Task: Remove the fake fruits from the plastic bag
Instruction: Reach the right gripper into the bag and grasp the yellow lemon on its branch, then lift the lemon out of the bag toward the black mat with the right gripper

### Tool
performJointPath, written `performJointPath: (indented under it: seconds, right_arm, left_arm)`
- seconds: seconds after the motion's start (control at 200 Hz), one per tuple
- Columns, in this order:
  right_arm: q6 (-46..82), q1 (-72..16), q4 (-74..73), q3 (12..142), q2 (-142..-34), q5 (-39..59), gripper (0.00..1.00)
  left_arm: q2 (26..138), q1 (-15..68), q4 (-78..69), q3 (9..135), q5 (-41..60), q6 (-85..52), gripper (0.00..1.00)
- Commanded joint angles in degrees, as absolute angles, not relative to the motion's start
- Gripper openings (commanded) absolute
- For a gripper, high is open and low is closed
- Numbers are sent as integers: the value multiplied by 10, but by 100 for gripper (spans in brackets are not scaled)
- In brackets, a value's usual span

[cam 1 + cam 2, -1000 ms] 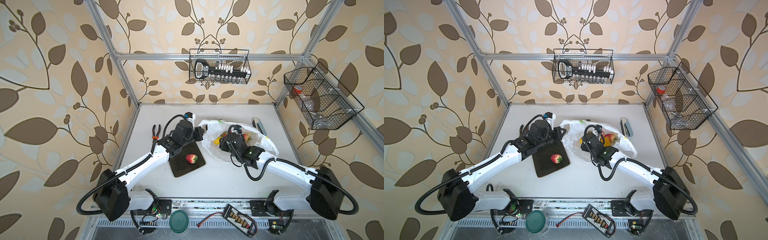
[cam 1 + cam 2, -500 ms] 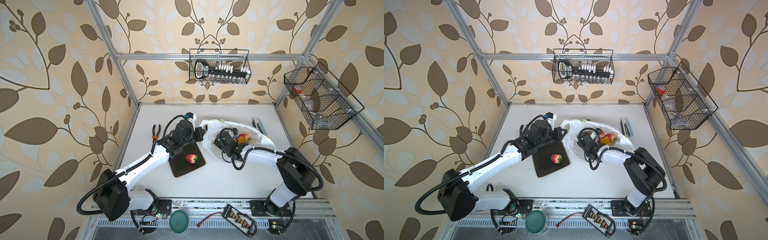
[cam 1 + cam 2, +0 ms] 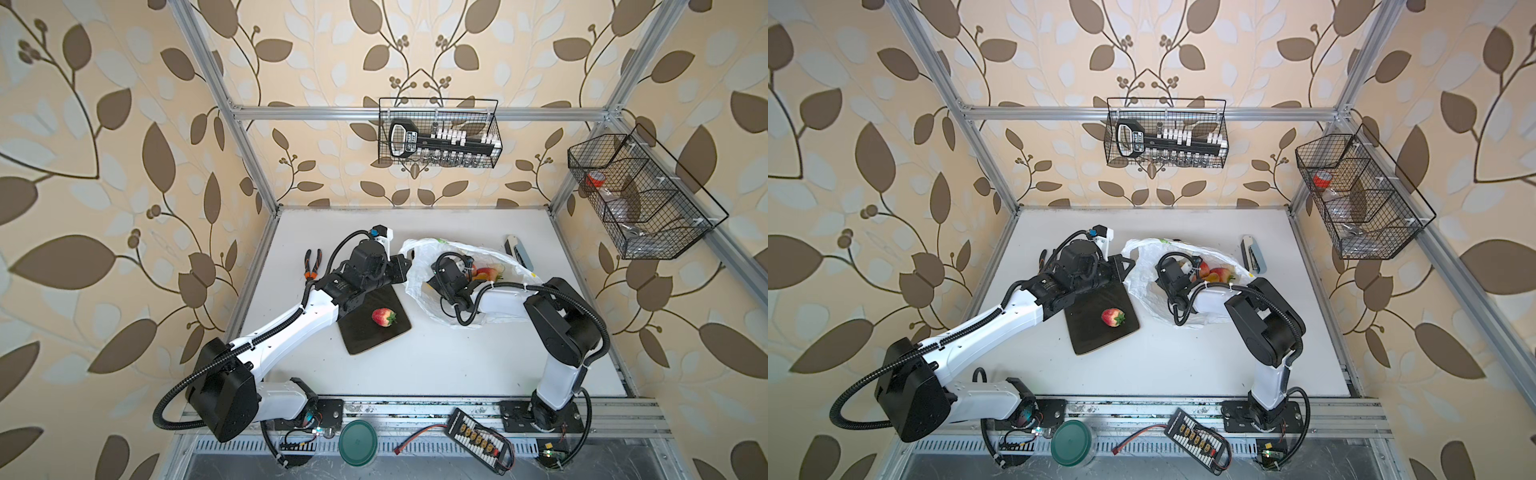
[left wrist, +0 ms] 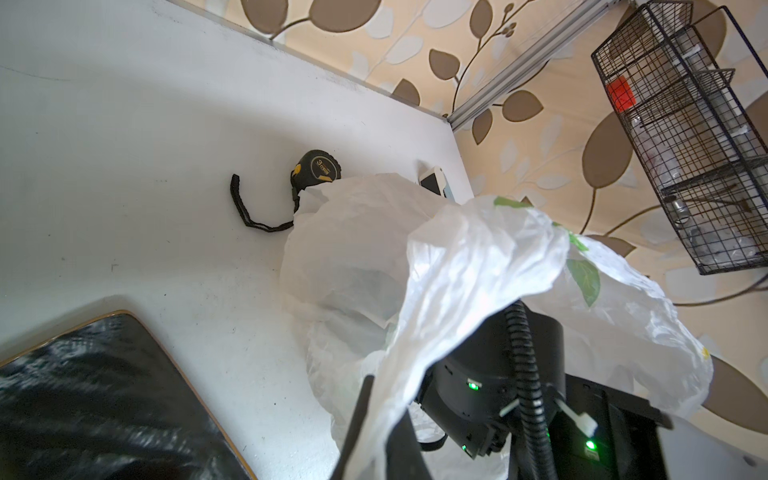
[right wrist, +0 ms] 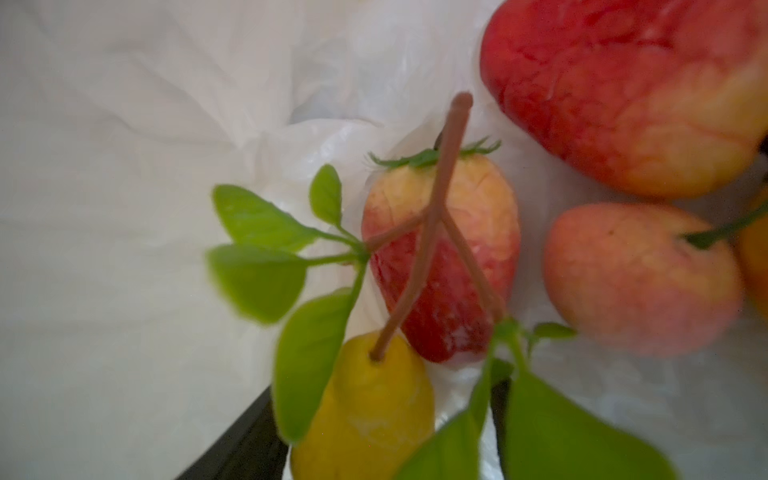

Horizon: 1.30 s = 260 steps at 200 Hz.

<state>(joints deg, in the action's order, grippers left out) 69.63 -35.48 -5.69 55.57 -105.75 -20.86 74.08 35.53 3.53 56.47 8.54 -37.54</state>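
Plastic bag: the white plastic bag (image 3: 417,286), printed with green leaves, is being shown crumpled at the middle of the tabletop (image 3: 457,365).
Left gripper: the left gripper (image 3: 407,264) is being seen clenched on the bag's raised rim. Its fingers (image 4: 353,432) are being cut off by the edge of the left wrist view.
Right gripper: the right gripper (image 5: 370,419) is being pictured deep inside the bag. Only dark slivers of it are being shown beside a yellow pear (image 5: 365,399), so whether it is released or grasping cannot be told.
Fruits inside: the fake fruits (image 3: 484,273) are being glimpsed in both top views only as a red-orange cluster past the right arm. Up close, a pale strawberry (image 5: 444,257) and a peach (image 5: 640,278) are being blurred by leaves, and a larger red fruit (image 5: 623,91) is being cropped by the frame.
Fruit outside: a red strawberry (image 3: 383,317) is being displayed on a dark board (image 3: 365,338) just left of the bag.
Half-hidden: a tape measure (image 4: 316,168) is being partly covered by the bag.
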Motion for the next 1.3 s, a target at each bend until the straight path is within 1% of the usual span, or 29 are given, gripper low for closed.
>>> performJointPath:
  seconds: [0.0, 0.175, 0.305, 0.4, 0.5, 0.665, 0.78, 0.93, 1.12, 1.294]
  right_arm:
    - [708, -353, -64, 572, -1075, -196, 71]
    - [712, -351, -64, 568, -1079, -192, 66]
    - [710, -350, -69, 560, -1072, -191, 57]
    - [707, -349, -75, 552, -1064, -186, 52]
    - [699, -349, -80, 539, -1045, -178, 47]
    - [682, -350, -79, 500, -998, -171, 42]
    - [654, -353, -66, 473, -954, -168, 40]
    - [598, -364, -51, 435, -887, -160, 40]
    - [481, -381, -17, 401, -795, -145, 40]
    - [406, -385, 5, 360, -705, -119, 39]
  left_arm:
    - [733, 353, 27, 575, 90, -375, 0]
    - [733, 354, 26, 575, 90, -375, 0]
    - [734, 353, 25, 575, 88, -375, 0]
    - [732, 354, 25, 574, 86, -375, 0]
    - [729, 353, 23, 571, 85, -374, 0]
    - [724, 353, 21, 561, 73, -378, 0]
    - [724, 353, 19, 559, 68, -379, 0]
    - [727, 354, 11, 560, 74, -376, 0]
    - [730, 353, 10, 558, 73, -378, 0]
    - [732, 354, 14, 555, 61, -387, 0]
